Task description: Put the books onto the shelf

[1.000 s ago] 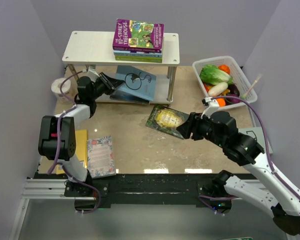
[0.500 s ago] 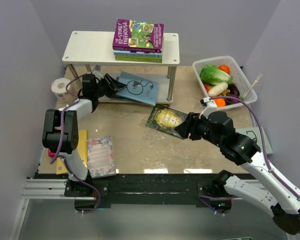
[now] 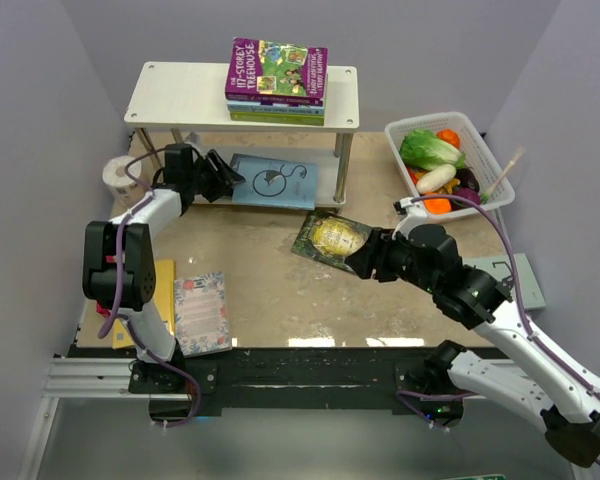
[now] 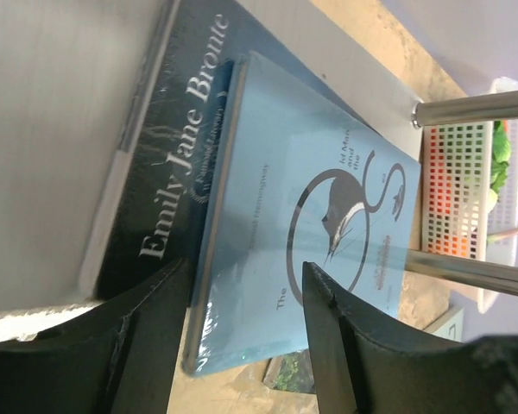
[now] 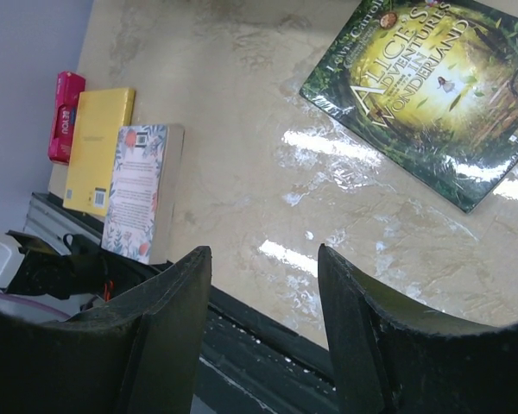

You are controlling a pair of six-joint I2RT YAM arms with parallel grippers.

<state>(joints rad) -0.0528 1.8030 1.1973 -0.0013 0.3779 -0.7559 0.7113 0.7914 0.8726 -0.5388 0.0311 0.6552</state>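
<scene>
The tan marbled surface (image 3: 280,275) ends at a black rail on the near side, with walls close on the left, right and far sides. At the far left stands the shelf (image 3: 180,95), two pale boards on thin silver legs; the left half of its top board is bare. A white basket (image 3: 492,170) of vegetables fills the far right corner.

A stack of books (image 3: 277,80) sits on the right half of the top board. Only the purple and green top cover is plain; the rest show as spines too thin to count. On the lower board a light-blue book (image 3: 273,180) lies flat on a dark grey book (image 4: 168,147) and hides most of it. A green and gold Alice book (image 3: 330,236) lies mid-surface, with bare surface on its near left. A pink floral book (image 3: 201,312) and a yellow book (image 3: 162,285) lie near left, the yellow one partly behind the left arm. A grey-green book (image 3: 528,280) at the right edge is largely covered by the right arm.

The left fingers (image 3: 218,172) stand apart at the light-blue book's left end, gripping nothing. The right fingers (image 3: 358,260) are also apart and empty, high above the Alice book's near right corner.
</scene>
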